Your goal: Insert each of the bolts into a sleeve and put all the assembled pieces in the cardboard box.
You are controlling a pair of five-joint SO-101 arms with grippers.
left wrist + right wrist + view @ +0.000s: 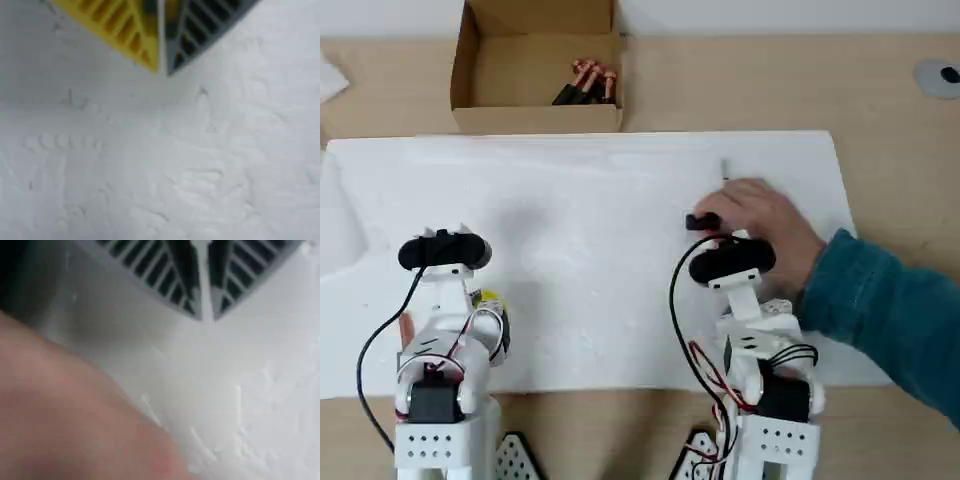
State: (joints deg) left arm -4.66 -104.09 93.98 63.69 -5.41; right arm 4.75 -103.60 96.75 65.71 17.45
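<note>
The cardboard box (470, 75) stands at the far edge of the table, with three orange-and-black assembled pieces (588, 83) lying in its right part. My left gripper (162, 69) has a yellow finger and a dark finger and is shut on nothing, just above the white foam sheet (165, 165). The left arm (445, 250) stands over the sheet's near left part. My right gripper (206, 316) is also shut with nothing held, above the sheet. A person's hand (765, 228) rests just beyond the right arm (732, 260), holding a small black piece (701, 221).
The white foam sheet (580, 230) covers most of the table. The person's teal sleeve (890, 310) reaches in from the right. A grey disc (940, 77) lies at the far right, and a white scrap (330, 75) at the far left.
</note>
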